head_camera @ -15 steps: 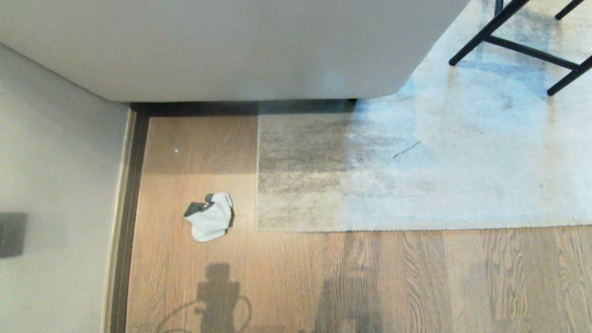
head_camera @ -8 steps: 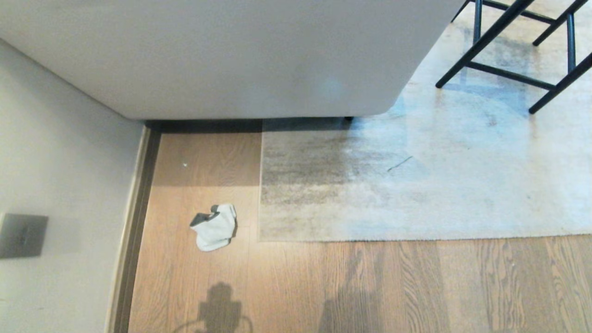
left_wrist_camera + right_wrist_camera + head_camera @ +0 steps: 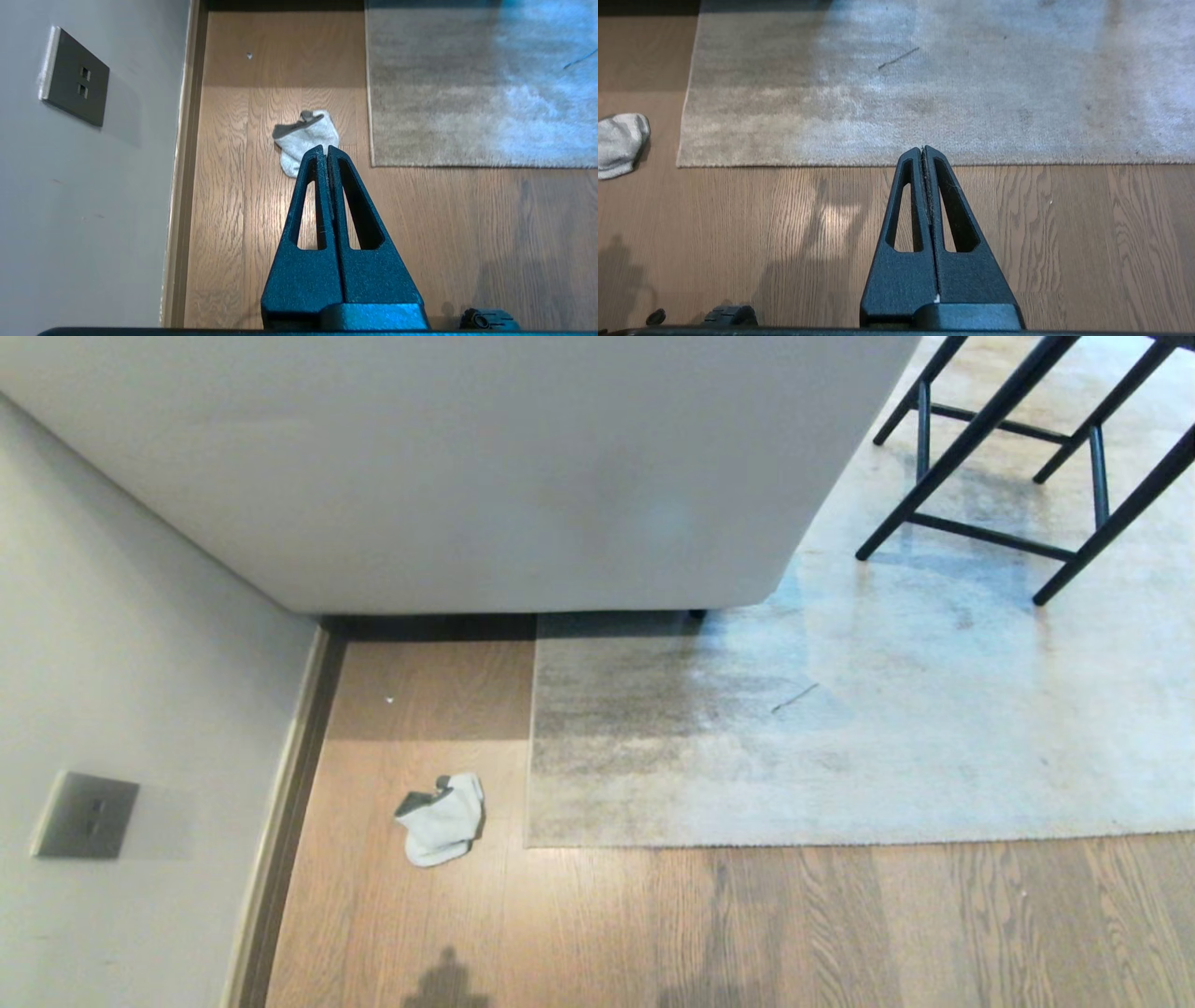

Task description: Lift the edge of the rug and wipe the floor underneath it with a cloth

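A pale grey-beige rug lies flat on the brown plank floor (image 3: 709,933); its rug edge (image 3: 840,841) runs straight to a square corner (image 3: 530,843). The crumpled cloth (image 3: 441,819), off-white with a dark grey fold, rests on the floor just left of that corner. Neither arm shows in the head view. In the left wrist view my left gripper (image 3: 324,148) is shut and empty, held above the floor with the cloth (image 3: 303,137) beyond its tips. In the right wrist view my right gripper (image 3: 923,149) is shut and empty, its tips lined up with the rug edge (image 3: 831,164).
A large pale furniture block (image 3: 485,476) overhangs the far end of the rug. Black stool legs (image 3: 990,457) stand on the rug at the far right. A wall (image 3: 121,709) with a dark baseboard (image 3: 289,821) and a grey outlet plate (image 3: 84,815) borders the left.
The whole head view has shifted: cloth, rug and furniture sit lower in the picture and more of the stool legs show, so the camera tilted up. Nothing on the floor moved.
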`<state>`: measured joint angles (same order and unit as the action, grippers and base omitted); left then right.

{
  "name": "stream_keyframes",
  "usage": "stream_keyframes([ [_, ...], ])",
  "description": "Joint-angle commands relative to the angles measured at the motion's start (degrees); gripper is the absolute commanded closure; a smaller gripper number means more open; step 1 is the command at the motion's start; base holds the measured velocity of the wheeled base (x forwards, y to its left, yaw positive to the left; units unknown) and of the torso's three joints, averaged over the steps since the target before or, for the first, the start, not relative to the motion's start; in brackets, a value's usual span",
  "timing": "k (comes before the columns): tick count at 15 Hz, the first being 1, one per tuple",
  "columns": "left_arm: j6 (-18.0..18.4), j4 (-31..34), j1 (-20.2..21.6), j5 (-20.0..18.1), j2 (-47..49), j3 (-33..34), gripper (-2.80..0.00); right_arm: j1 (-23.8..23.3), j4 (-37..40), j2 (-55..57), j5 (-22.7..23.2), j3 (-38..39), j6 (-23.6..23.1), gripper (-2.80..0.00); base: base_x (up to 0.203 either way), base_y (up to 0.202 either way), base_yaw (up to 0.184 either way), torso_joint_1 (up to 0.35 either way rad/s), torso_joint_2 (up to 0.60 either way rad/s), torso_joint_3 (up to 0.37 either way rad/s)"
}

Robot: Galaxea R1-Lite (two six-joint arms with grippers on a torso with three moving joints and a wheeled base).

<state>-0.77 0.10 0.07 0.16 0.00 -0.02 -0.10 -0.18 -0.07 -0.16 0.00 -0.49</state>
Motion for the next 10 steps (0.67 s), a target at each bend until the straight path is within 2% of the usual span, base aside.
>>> stream_keyframes([
  [1, -0.02, -0.01, 0.01, 0.02, 0.00, 0.02, 0.00, 0.01, -0.08, 0.07, -0.02, 0.00, -0.04, 0.00, 0.000, 0.000, 0.000, 0.006, 0.00, 0.206],
  [10, -0.02, -0.01, 0.01, 0.02, 0.00, 0.02, 0.00, 0.01, -0.01, 0.07, -0.02, 0.00, -0.04, 0.00, 0.000, 0.000, 0.000, -0.001, 0.00, 0.204],
])
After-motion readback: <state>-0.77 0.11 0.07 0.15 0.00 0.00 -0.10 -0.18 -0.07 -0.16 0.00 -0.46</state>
